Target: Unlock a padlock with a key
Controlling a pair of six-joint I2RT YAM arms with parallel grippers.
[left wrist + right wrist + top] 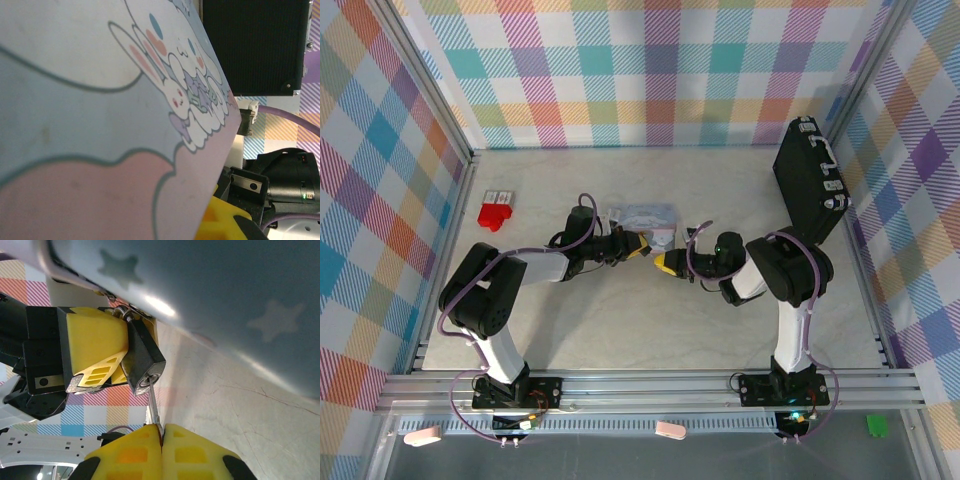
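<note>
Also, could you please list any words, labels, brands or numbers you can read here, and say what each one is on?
No text can be read in these pictures.
On the pastel tin: cartoon bunnies, no words.
On the red item: white labels, too small to read.
On the padlock and the black case: no legible marking.

The left arm (485,290) and right arm (790,270) are black with white lower links and looping purple cables (588,212). The left tool (642,248) and right tool (665,263) have chunky yellow fingers (95,340).
</note>
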